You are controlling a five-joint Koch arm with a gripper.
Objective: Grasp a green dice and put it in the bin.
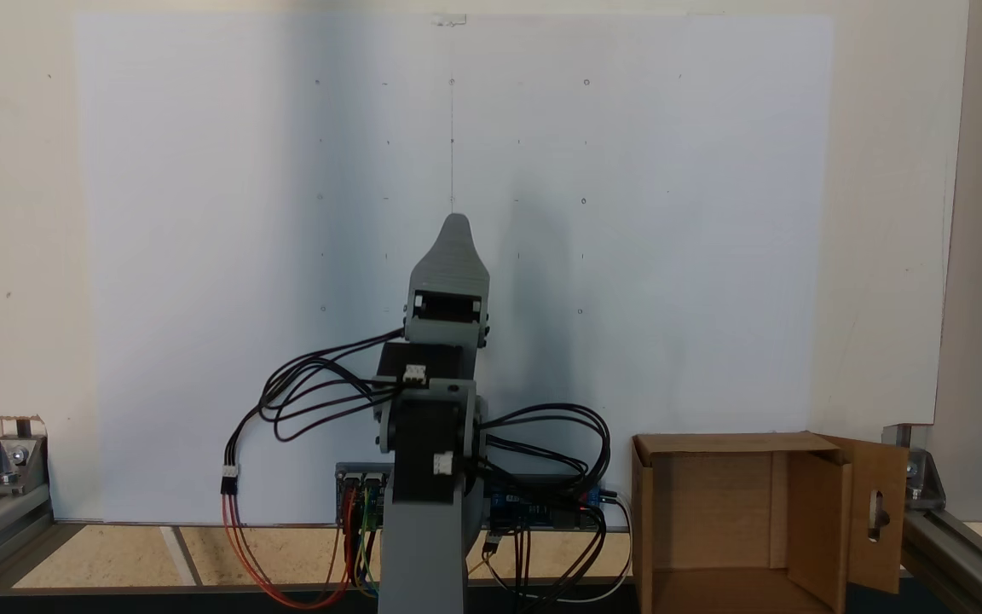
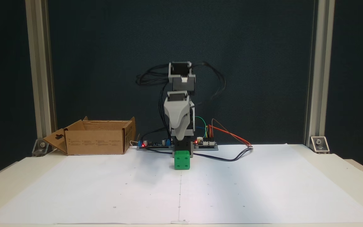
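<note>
White paper sheet covers the table. Arm stands at the far middle edge, folded, its gripper pointing down just above the green dice. Jaws lie one behind the other; cannot tell whether open or closed. The bin, flaps open, sits at the far left in that fixed view, well apart from the dice; in a fixed view from behind it sits at lower right. Dice rests on the sheet, just in front of the arm's base.

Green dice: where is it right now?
In a fixed view the green dice sits on the white paper at centre, right in front of the arm's base, the bin far left.
</note>
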